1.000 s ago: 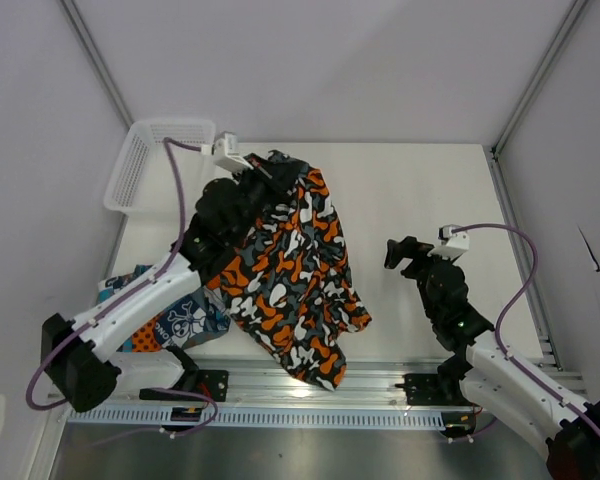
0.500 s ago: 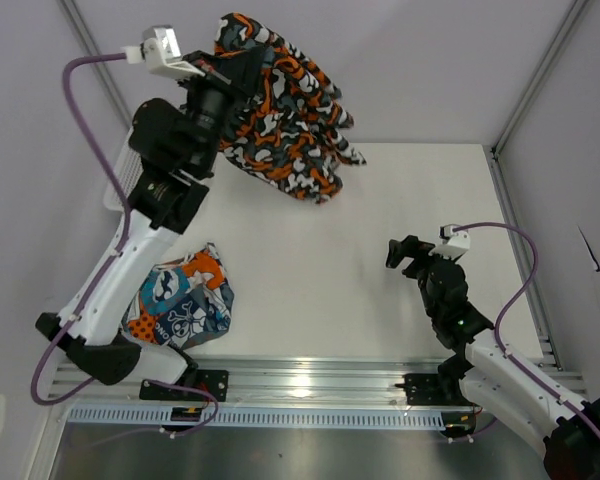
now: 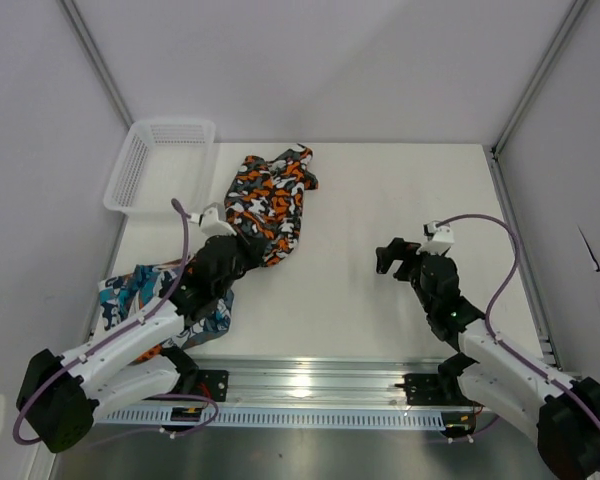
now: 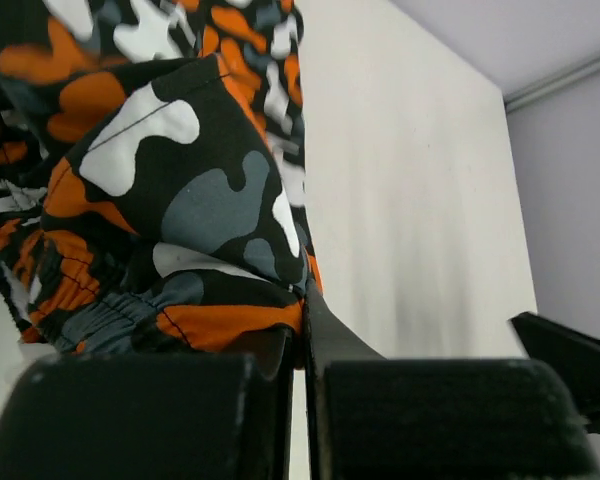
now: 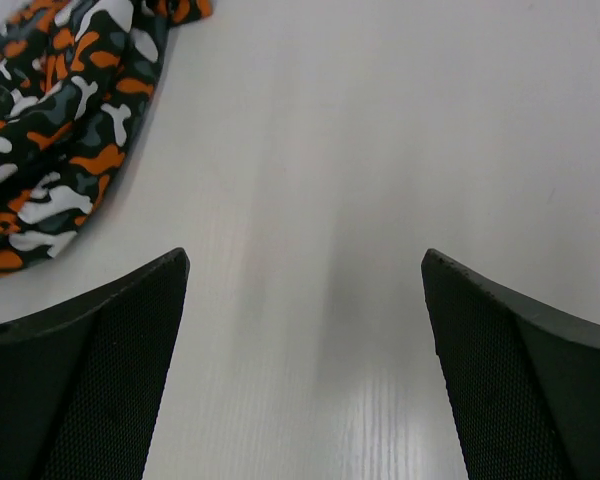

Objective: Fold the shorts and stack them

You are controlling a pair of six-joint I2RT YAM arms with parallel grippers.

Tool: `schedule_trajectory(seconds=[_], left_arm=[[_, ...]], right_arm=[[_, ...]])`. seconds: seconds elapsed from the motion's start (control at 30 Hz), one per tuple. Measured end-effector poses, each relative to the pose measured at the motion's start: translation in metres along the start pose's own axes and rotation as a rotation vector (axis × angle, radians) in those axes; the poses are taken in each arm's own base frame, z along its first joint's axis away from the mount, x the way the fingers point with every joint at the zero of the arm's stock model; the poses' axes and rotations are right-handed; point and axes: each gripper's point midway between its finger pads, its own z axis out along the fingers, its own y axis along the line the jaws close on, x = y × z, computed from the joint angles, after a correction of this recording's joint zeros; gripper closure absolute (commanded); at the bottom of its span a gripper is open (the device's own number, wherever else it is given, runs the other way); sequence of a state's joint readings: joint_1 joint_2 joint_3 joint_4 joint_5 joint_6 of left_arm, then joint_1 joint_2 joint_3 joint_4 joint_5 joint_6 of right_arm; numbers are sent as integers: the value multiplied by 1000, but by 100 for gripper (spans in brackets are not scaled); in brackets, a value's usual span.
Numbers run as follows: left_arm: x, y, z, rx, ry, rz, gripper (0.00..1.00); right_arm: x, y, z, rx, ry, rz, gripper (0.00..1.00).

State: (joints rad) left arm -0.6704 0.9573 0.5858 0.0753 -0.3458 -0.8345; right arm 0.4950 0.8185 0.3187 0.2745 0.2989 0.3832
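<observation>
The orange, black, white and grey camouflage shorts [image 3: 271,195] lie bunched on the table, stretching from the back down toward my left gripper [image 3: 244,243]. That gripper is shut on the shorts' edge; the left wrist view shows the cloth [image 4: 180,180] pinched between the closed fingers of the gripper [image 4: 305,305]. The teal, orange and white patchwork shorts [image 3: 132,290] lie crumpled at the near left, partly under my left arm. My right gripper [image 3: 388,256] hovers open over bare table to the right, holding nothing [image 5: 305,270]; the camouflage shorts [image 5: 60,120] lie to its far left.
A white mesh basket [image 3: 130,172] stands at the back left corner of the white table [image 3: 410,190]. Metal frame posts rise at the back corners, and a rail runs along the near edge.
My left arm swung the camouflage shorts up high toward the back, then came down; the shorts now lie on the table, still gripped. The right gripper shifted slightly left.
</observation>
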Motion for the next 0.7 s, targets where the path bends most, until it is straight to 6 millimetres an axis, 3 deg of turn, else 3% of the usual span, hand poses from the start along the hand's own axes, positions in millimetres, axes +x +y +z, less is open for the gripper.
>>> schedule_trajectory(seconds=[0.03,0.1,0.27,0.37,0.53,0.63,0.7], left_arm=[[4,9,-3,-38,14,5,100],[-10,9,-12,-60,-15,-8,100],[-95,-46,-48,0,-163,-77,100],[-125,-60,-75,42,-226,-120,100],[-129,-35,-109,16,-258,-158,100],[-124,-18,-118,-20,-261,-163,100],[-121,-9,-122,-46,-257,-160,100]], right_arm=[[7,2,3,-13,31,-9,1],[20,8,7,-43,88,-24,2],[41,34,22,-154,220,-48,4],[45,53,31,-225,279,-43,9],[22,90,49,-320,310,-18,19],[3,114,67,-373,307,-6,23],[2,127,80,-414,334,0,23]])
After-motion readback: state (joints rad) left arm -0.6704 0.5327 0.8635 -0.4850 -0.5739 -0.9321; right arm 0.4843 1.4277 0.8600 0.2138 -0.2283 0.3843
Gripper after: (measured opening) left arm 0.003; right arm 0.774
